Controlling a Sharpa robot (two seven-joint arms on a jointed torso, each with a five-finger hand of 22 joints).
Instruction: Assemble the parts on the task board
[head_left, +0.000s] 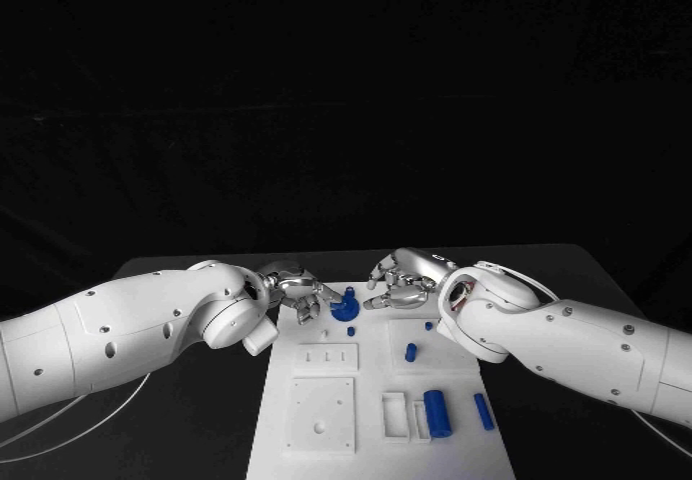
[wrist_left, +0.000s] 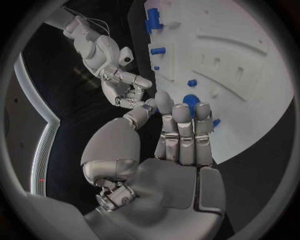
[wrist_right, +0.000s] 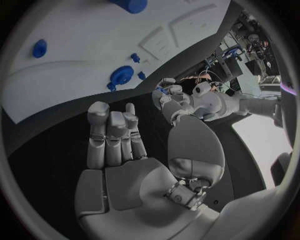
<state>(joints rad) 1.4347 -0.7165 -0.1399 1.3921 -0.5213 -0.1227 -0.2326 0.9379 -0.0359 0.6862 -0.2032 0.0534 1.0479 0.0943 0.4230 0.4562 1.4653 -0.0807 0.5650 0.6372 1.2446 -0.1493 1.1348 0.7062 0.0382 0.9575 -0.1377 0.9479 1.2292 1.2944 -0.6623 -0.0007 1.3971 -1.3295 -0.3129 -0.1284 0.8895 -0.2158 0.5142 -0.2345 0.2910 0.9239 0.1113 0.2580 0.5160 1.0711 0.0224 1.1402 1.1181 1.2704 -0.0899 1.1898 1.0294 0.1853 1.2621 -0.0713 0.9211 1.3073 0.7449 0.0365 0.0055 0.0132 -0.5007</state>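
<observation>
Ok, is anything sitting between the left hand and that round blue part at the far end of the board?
Nothing visible. The left hand is right beside the round blue part, fingers reaching toward it. The right hand hovers on the part's other side, off that path.

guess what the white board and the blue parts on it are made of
Task board: looks like matte white plastic, perhaps printed or moulded; its flat, glare-free face carries crisp raised frames and recesses. Blue parts, such as the cylinder and the round piece: probably plastic as well, evenly coloured with a dull sheen. The pictures cannot confirm either.
</observation>
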